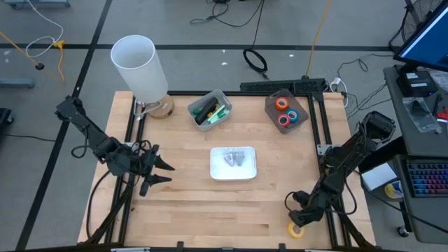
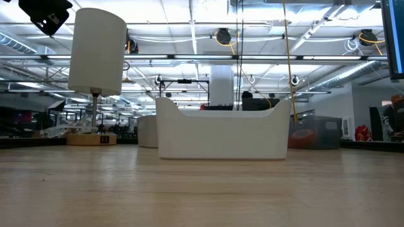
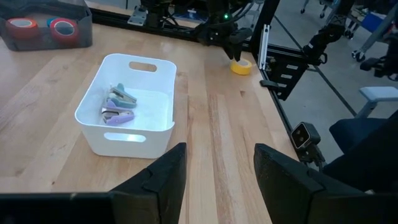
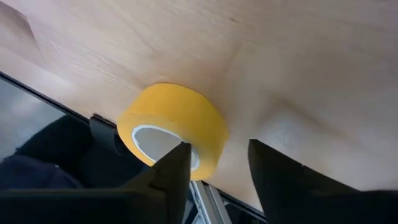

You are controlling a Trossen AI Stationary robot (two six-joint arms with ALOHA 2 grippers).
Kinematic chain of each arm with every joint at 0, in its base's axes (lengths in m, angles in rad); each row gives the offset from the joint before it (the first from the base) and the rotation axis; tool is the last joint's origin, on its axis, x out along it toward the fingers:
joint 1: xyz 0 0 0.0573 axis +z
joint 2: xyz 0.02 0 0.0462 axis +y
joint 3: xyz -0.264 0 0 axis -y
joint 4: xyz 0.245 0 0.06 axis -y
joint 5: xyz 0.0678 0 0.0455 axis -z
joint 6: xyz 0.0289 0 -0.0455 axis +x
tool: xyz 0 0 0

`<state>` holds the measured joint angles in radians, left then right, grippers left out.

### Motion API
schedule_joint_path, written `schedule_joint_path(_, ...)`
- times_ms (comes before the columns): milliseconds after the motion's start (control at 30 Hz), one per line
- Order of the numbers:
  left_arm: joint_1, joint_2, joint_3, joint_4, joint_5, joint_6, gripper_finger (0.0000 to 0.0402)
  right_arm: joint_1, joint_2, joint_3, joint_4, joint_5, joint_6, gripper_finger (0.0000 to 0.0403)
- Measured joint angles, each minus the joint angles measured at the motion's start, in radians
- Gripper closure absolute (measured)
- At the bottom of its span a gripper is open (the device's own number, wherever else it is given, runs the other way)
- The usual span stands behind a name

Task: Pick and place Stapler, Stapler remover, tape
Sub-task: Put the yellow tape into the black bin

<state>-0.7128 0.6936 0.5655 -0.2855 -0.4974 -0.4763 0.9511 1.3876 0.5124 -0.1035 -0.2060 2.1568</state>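
A yellow tape roll (image 1: 296, 229) lies flat at the table's near right edge; the right wrist view shows the roll (image 4: 174, 124) close up. My right gripper (image 4: 217, 155) is open over it, pointing down, with one finger at the roll's hole and the other beside the roll. Orange, blue and red rolls sit in a dark bin (image 1: 287, 110). Staplers lie in a grey bin (image 1: 210, 110). Staple removers (image 3: 118, 106) lie in a white bin (image 1: 233, 163). My left gripper (image 1: 166, 173) waits open at the table's left side. My right gripper has one fingertip (image 4: 181, 155) in front of the yellow roll's pale centre hole (image 4: 152, 140), coming from above. Whether it touches the roll I cannot tell. The roll lies flat on the table.
A white lamp (image 1: 142, 66) on a wooden base stands at the far left corner. Black frame rails run along the table's left and right edges, close to the yellow roll. Bare wood lies between the white bin and the near edge.
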Motion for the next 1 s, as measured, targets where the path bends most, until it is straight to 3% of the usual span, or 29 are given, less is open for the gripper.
schedule_joint_path(467, 0.000, 0.000, 0.000, 0.002, -0.001, 0.000, 0.0215, 0.001, 0.001, -0.002, -0.062, 0.067, 0.007, 0.0386)
schedule_joint_path(767, 0.000, 0.000, 0.000, 0.003, -0.002, -0.004, 0.0215, 0.001, -0.010, -0.002, -0.070, 0.079, -0.010, 0.0390)
schedule_joint_path(1000, 0.000, 0.000, 0.000, 0.007, -0.002, -0.004, 0.0215, 0.001, -0.094, -0.003, -0.097, 0.250, -0.015, 0.0402)
